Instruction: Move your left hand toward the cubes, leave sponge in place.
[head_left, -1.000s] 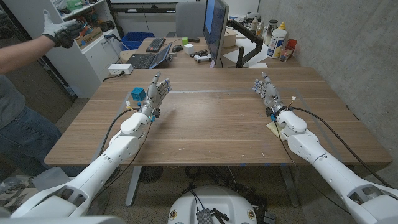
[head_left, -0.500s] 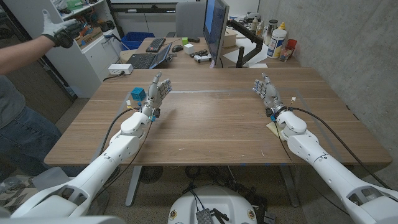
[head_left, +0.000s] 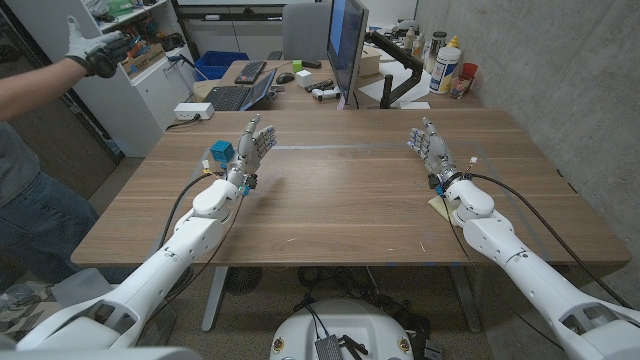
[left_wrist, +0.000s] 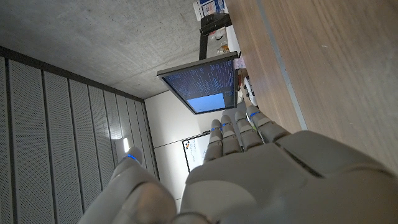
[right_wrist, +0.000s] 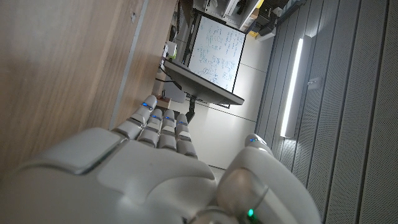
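A blue cube (head_left: 221, 151) stands near the table's left edge. My left hand (head_left: 253, 146) is held up on its edge right beside the blue cube, to its right, fingers apart and holding nothing. In the left wrist view, my left hand (left_wrist: 261, 177) has its fingers (left_wrist: 239, 127) stretched straight along the table. A pale yellow flat sponge (head_left: 439, 204) lies under my right wrist. My right hand (head_left: 427, 146) is upright beyond it, open and empty; in its wrist view, my right hand (right_wrist: 143, 165) is also extended.
A person stands at the left with a gloved hand (head_left: 93, 46) raised. Behind the wooden table (head_left: 340, 200) are a monitor (head_left: 346, 42), a laptop (head_left: 240, 95), a white box (head_left: 193, 110) and bottles (head_left: 446, 62). A concrete wall runs along the right.
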